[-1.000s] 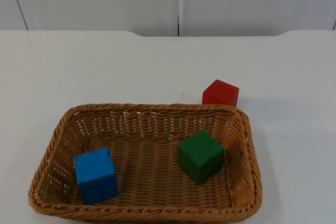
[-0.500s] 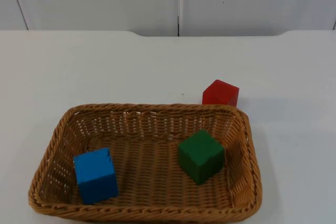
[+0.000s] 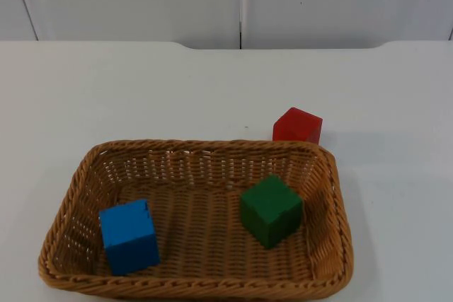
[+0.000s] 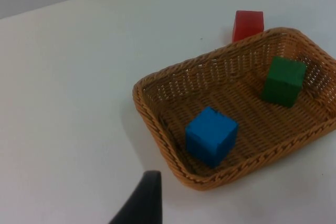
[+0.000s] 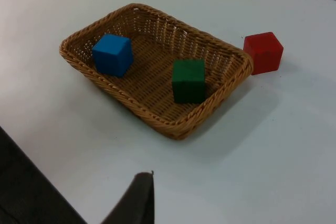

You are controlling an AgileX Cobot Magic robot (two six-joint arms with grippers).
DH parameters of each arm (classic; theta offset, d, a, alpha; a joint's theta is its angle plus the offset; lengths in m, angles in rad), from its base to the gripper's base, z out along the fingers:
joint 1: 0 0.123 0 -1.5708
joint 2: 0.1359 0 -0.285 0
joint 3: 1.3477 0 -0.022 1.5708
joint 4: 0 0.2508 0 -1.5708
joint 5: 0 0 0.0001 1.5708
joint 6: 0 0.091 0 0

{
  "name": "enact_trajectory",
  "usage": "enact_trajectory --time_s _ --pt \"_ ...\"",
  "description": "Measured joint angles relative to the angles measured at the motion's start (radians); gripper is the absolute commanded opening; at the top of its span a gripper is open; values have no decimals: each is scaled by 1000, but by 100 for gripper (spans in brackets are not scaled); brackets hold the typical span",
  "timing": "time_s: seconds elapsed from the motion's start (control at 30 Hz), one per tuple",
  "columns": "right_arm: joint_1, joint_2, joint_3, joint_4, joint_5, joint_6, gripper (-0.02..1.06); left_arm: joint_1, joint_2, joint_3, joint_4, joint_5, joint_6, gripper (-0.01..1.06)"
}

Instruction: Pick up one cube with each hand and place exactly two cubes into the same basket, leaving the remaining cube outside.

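The wicker basket held the blue cube and the green cube, well apart. The red cube stood on the white table, just outside the basket's far wall. Both pincers hung raised, well clear of the basket; whether either was open or closed could not be told.

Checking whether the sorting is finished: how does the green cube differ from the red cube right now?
The green cube lies inside the wicker basket, near its right end; the red cube sits on the white table, just outside the basket's far right corner. Colours differ. Both look like same-sized cubes, and neither is held.
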Motion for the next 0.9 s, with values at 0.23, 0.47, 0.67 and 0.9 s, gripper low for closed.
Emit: enact_trajectory --time_s 0.23,0.47,0.67,0.9 --pt "0 0 0 0 0 0 105 39 0 0 0 0 0 105" --pt "0 0 0 0 0 0 105 129 0 0 0 0 0 105" --pt "0 0 0 0 0 0 105 187 0 0 0 0 0 105" --pt "0 0 0 0 0 0 105 243 0 0 0 0 0 105"
